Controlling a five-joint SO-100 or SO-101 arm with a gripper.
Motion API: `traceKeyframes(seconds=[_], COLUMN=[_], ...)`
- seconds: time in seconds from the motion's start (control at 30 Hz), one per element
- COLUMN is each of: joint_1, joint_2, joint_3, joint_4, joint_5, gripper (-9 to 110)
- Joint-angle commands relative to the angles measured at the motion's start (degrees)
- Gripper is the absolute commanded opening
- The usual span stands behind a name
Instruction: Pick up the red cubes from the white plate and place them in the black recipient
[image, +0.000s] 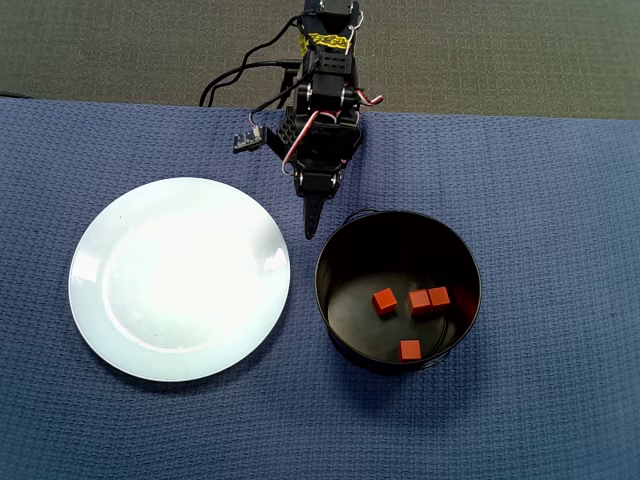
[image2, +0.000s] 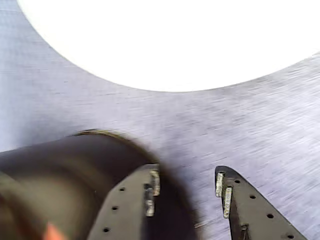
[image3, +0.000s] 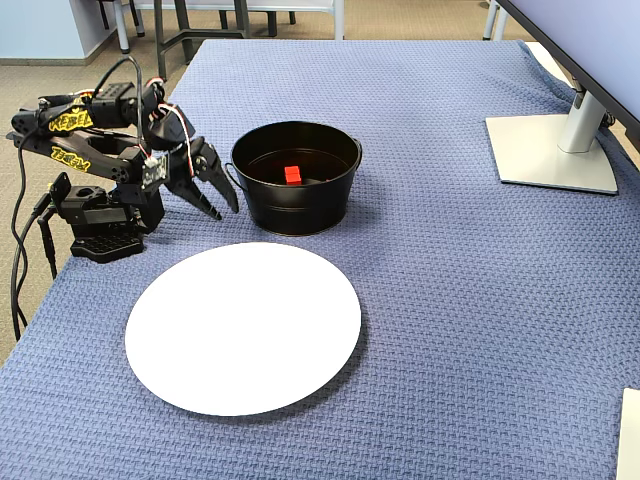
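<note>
The white plate (image: 180, 278) lies bare on the blue cloth, with no cube on it; it also shows in the fixed view (image3: 243, 325) and as a bright blur in the wrist view (image2: 175, 40). The black recipient (image: 345, 250) stands to the plate's right in the overhead view. Several red cubes lie inside it: (image: 385, 301), (image: 420, 301), (image: 439, 297), (image: 409, 350). The fixed view shows one cube (image3: 292, 174) in the pot (image3: 295, 210). My gripper (image: 312, 225) is open and empty, low beside the pot's rim (image2: 65, 170), between pot and arm base; it also shows in the wrist view (image2: 187, 175) and in the fixed view (image3: 225, 211).
The arm's base (image3: 100, 235) sits at the cloth's edge with cables (image: 230, 80) trailing off the table. A monitor stand (image3: 550, 150) stands at the far right in the fixed view. A white object (image3: 630, 430) pokes in at that view's lower right corner.
</note>
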Motion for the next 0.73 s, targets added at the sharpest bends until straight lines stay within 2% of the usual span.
traceKeyframes(seconds=[0.0, 0.27, 0.7], joint_1=[0.4, -2.3, -0.7], joint_2=[1.1, 2.8, 3.4], joint_3=[1.0, 5.5, 5.9], joint_4=[-2.2, -3.1, -2.0], joint_5=[-0.2, 1.7, 3.5], gripper=[2, 0, 0])
